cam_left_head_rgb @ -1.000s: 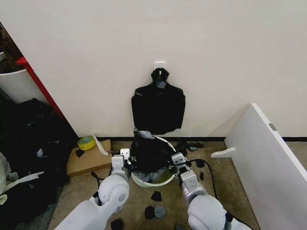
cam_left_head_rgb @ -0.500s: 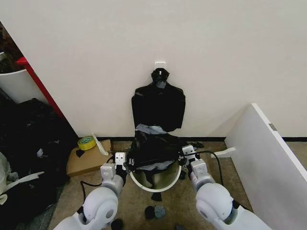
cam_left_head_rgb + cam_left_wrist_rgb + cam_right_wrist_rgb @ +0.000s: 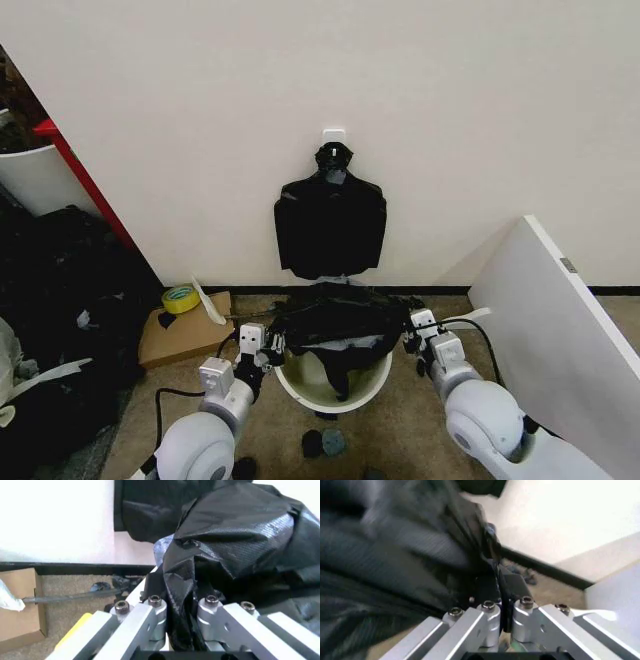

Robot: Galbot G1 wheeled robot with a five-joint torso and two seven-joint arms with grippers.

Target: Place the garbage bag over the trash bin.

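The glossy black garbage bag [image 3: 335, 320] is stretched wide above the round white trash bin [image 3: 375, 380], which stands on the carpet below the wall. Part of the bag hangs down into the bin's mouth. My left gripper [image 3: 268, 345] is shut on the bag's left edge, and my right gripper [image 3: 410, 325] is shut on its right edge. In the left wrist view the crinkled garbage bag [image 3: 240, 536] is pinched between the fingers [image 3: 152, 611] of my left gripper [image 3: 181, 602]. In the right wrist view a fold of garbage bag [image 3: 420, 547] runs into my shut right gripper [image 3: 504, 605].
A shirt-shaped bundle of black bags [image 3: 330, 222] hangs on the wall just behind the bin. A cardboard box [image 3: 180, 330] with a tape roll [image 3: 180, 297] lies left. A white board [image 3: 555, 320] leans at the right. Black scraps [image 3: 322, 440] litter the carpet. Dark bags [image 3: 60, 320] pile far left.
The right gripper has moved out to the right and the left one has risen, spreading the bag from a tall bunch into a wide sheet over the bin. The bin's white inside now shows more.
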